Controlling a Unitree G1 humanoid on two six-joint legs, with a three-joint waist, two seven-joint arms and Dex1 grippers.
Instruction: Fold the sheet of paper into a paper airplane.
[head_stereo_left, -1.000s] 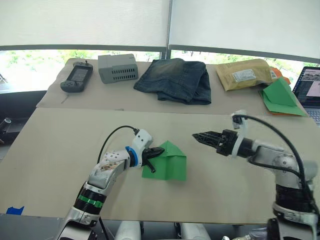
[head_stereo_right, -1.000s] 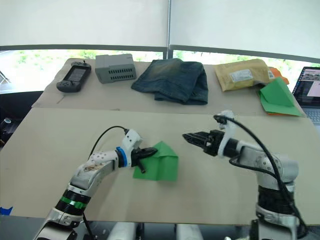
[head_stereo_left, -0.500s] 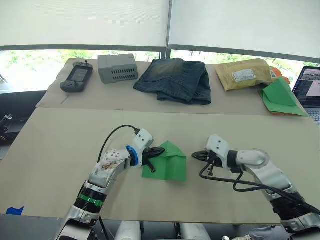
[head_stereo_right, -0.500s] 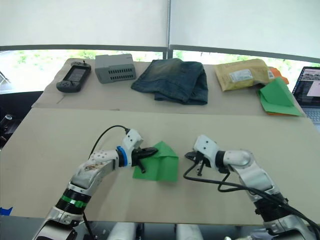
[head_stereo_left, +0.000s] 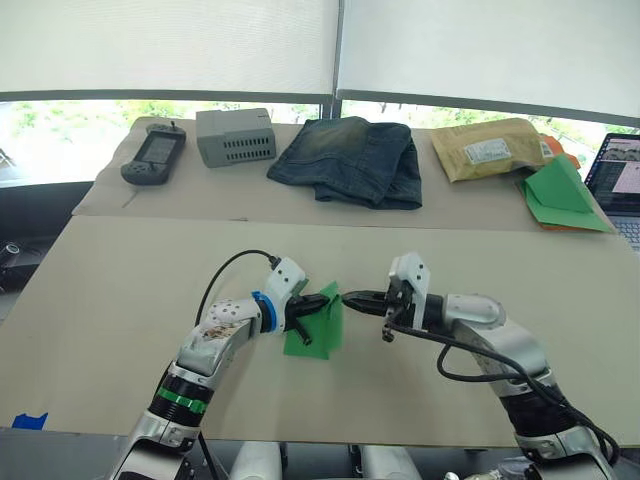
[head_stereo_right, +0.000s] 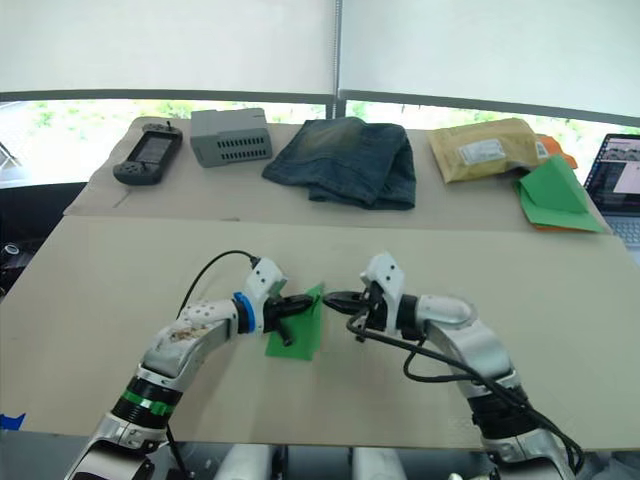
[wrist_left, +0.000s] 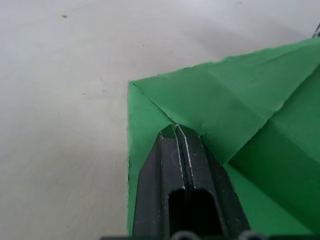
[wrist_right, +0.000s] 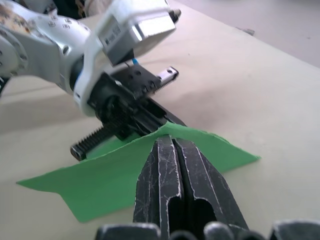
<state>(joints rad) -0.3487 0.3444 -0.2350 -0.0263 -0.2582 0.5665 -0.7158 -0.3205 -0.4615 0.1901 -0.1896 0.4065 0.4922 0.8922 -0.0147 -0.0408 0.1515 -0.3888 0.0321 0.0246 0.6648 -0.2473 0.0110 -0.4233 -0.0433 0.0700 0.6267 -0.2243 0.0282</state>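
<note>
Beige counter (head_stereo_left: 120, 300) fills mid-frame, and at its centre the sheet of paper (head_stereo_left: 322, 330) stands half-lifted: left pincer (head_stereo_left: 318, 302) clenched on its left edge, right pincer (head_stereo_left: 352, 298) clenched on its raised right edge.

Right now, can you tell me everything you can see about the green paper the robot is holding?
The paper is thin, bright green and plain, with sharp creases and corner flaps folded in. Its left part lies flat on the tan table; its right side is lifted and standing up, mid-fold. The left gripper is shut and presses down on it at the folded flaps. The right gripper is shut on the raised edge, holding it up.
</note>
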